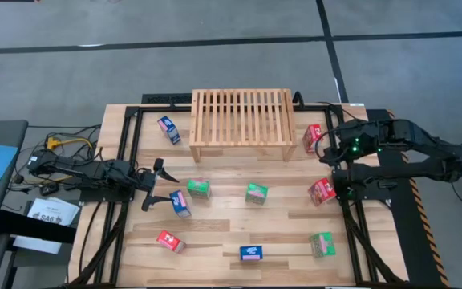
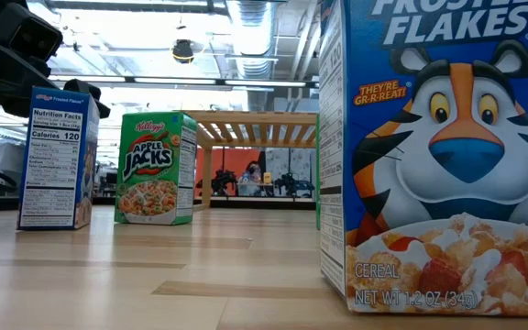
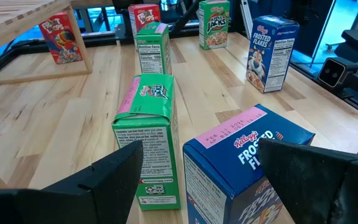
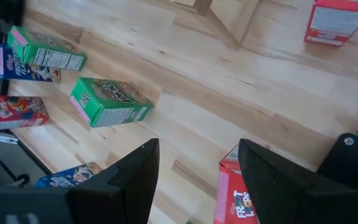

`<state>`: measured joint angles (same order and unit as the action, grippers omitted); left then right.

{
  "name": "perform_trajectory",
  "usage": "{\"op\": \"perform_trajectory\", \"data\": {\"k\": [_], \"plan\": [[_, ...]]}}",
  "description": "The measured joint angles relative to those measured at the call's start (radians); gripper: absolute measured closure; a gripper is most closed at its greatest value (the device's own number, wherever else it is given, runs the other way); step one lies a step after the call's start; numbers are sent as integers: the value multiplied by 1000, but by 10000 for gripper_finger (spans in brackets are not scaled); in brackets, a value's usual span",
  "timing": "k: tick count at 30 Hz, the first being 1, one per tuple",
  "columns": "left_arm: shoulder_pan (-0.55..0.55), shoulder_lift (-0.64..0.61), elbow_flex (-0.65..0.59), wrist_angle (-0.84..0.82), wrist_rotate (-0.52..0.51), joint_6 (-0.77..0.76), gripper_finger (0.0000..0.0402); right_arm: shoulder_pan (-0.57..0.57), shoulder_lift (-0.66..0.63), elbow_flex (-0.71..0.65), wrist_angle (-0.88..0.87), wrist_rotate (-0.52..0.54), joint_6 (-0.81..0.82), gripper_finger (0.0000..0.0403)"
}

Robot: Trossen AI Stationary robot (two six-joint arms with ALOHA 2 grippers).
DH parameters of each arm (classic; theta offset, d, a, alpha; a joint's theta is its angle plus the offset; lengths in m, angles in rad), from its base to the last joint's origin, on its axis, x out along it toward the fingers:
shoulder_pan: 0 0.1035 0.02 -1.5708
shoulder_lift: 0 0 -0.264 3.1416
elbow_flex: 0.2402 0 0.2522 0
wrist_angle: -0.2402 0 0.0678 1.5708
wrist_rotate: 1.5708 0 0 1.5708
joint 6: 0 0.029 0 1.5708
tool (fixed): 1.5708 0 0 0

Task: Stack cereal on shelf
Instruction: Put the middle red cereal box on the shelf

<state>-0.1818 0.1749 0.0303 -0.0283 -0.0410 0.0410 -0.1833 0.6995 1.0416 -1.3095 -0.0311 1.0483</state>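
Note:
The slatted wooden shelf [image 1: 241, 120] stands at the table's far middle. Nine small cereal boxes stand about the table. My left gripper [image 1: 159, 184] is open at the table's left, low over the wood. A blue Frosted Flakes box [image 3: 244, 162] stands upright just ahead of its fingers, with a green Apple Jacks box [image 3: 149, 134] beside it. My right gripper [image 4: 197, 180] is open at the table's right, above a red Froot Loops box [image 4: 234, 194], which also shows in the high view [image 1: 322, 191]. I see neither gripper touching a box.
Other boxes: blue [image 1: 168, 129] and red [image 1: 314, 138] beside the shelf's ends, green [image 1: 256, 193] at the middle, and red [image 1: 169, 241], blue [image 1: 251, 254] and green [image 1: 322, 245] near the front edge. Bare wood lies in front of the shelf.

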Motion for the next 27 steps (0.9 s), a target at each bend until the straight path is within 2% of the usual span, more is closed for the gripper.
{"op": "perform_trajectory", "data": {"k": [12,18,27], "plan": [[0,0,0,0,0,0,95,2,1,0,-71,-29,137,158],[0,0,0,0,0,0,95,66,40,7,-92,-25,195,158],[0,0,0,0,0,0,95,197,188,151,-198,91,211,158]]}}
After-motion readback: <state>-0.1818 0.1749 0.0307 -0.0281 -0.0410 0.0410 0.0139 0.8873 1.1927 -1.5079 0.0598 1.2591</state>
